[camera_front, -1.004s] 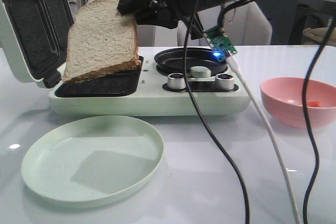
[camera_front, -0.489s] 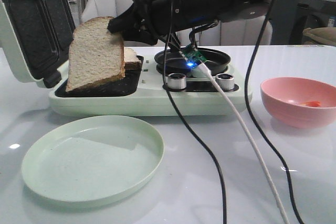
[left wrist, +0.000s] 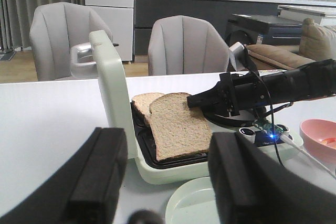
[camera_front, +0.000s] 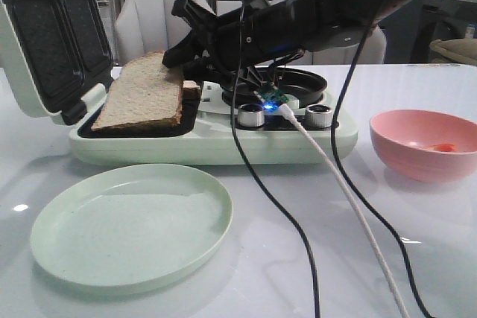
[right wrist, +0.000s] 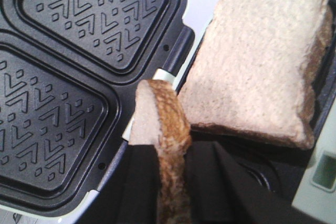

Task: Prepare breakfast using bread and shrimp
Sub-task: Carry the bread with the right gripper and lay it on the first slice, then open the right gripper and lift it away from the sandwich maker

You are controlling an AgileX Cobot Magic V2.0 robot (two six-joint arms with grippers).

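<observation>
Front view: at left centre we are seeing a pale green sandwich maker (camera_front: 216, 143) with its ridged lid (camera_front: 48, 35) standing open at upper left. A green plate (camera_front: 130, 225) is lying in the lower left, a pink bowl (camera_front: 425, 143) at right is holding an orange shrimp (camera_front: 445, 147), and dangling cables (camera_front: 298, 214) are crossing the centre. The right gripper (camera_front: 182, 72) is pinching the upper bread slice (camera_front: 145, 98) by its dark crust, tilted in front of the lower slice (left wrist: 143, 103) in the tray. The left gripper (left wrist: 165, 166) is hanging empty, its fingers spread wide.
</observation>
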